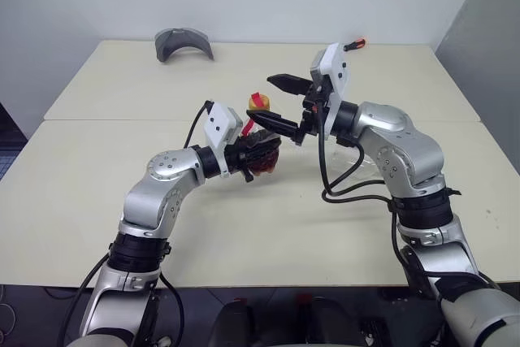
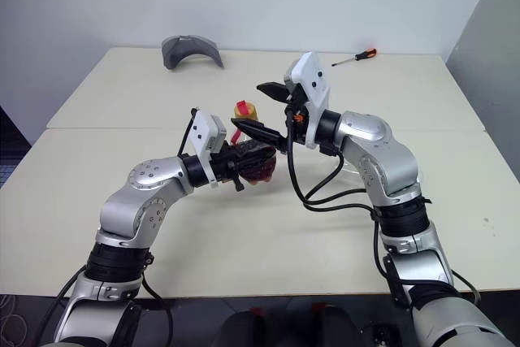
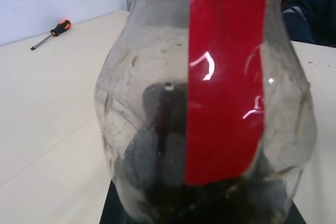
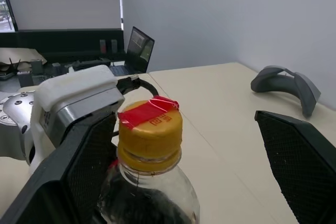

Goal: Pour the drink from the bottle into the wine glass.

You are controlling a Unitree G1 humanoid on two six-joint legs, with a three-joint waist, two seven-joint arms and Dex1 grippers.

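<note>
Jaws of the left gripper (image 1: 262, 152) are clamped on the belly of the bottle (image 1: 262, 145), holding it upright and clear of the tabletop (image 1: 97, 176). Jaws of the right gripper (image 1: 279, 105) stand wide apart, one finger either side of the yellow cap (image 4: 150, 131) without touching it, so uncapping looks to be the step in hand.

Handling, judged: the bottle is small, thin clear plastic, only partly filled with the drink (image 2: 262, 170), so light. The wall will likely dent under a hard squeeze; the belly grip is secure but must stay firm while the cap is twisted, or the bottle will turn within the jaws. The cap is short and smooth, with a strip of red tape (image 4: 148, 113) over its top; best taken square across its sides. The red label strip (image 3: 226, 77) runs down the body.

The wine glass (image 1: 345, 152) stands on the tabletop to the right of the bottle, largely hidden behind the right forearm. Thin stem, small foot: fragile and easy to tip; the arm is close to it.

Surface: pale, matt, flat, two panels with a seam. A grey curved object (image 1: 184, 43) and a screwdriver (image 2: 354, 57) lie well beyond the bottle, near the far edge. Room: plain light walls; a laptop (image 4: 139, 45) sits on a dark desk in the background.
</note>
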